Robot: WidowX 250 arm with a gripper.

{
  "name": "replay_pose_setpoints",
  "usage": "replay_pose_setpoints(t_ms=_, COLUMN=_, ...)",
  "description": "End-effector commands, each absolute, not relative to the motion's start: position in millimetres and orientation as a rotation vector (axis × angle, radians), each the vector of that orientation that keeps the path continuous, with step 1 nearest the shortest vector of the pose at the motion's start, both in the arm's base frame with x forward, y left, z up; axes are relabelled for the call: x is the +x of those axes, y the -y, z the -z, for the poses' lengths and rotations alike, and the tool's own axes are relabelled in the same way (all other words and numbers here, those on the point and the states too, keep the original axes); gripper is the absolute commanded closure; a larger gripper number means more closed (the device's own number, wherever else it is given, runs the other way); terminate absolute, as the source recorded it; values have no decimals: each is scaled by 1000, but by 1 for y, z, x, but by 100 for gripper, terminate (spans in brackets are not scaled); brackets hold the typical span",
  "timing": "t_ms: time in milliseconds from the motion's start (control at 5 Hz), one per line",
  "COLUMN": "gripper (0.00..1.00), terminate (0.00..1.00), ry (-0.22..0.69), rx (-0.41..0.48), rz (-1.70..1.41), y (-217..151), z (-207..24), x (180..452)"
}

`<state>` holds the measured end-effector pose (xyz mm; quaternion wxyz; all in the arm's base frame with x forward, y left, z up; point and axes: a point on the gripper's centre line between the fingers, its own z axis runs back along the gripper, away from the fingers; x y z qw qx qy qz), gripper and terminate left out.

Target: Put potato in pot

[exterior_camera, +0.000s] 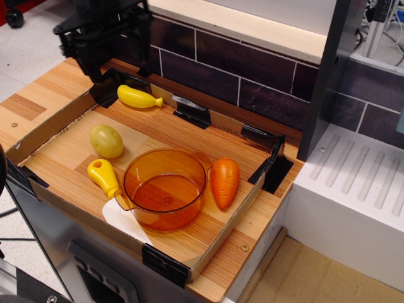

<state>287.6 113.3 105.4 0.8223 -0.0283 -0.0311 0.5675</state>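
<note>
On the wooden bench [38,95], inside a shallow cardboard-walled tray [47,129], the potato [106,141] lies on the left part of the floor, a yellow-green egg shape resting on its side. Just in front of it and to its right stands the pot [165,187], round, amber and see-through, upright and with nothing inside. A separate bright yellow handle [103,177] points toward the left and sits close to the potato without clearly touching it. A white patch [123,221] shows under the pot's near edge. Beside the pot on the right, an orange toy carrot [225,182] lies near the pot's rim, its narrow end pointing to the front. At the back left of the tray, an elongated yellow toy [139,97] rests against the rear wall.

Above the back left corner, the black gripper [107,47] hangs clear of everything, well apart from the potato and behind it. Its two fingers point downward with a wide gap between them, and nothing sits in that gap. Dark tiles [252,69] line the wall behind the tray.
</note>
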Motion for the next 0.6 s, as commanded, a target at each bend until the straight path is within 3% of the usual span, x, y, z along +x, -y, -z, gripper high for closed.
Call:
replay_pose_setpoints(t_ms=0, gripper=0, terminate=0, ry=104, rx=-44, rz=-1187, y=-121, z=-95, x=278)
replay_pose_setpoints(t_ms=400, gripper=0, terminate=0, ry=100, rx=-30, rz=-1158, y=-121, z=-71, x=266)
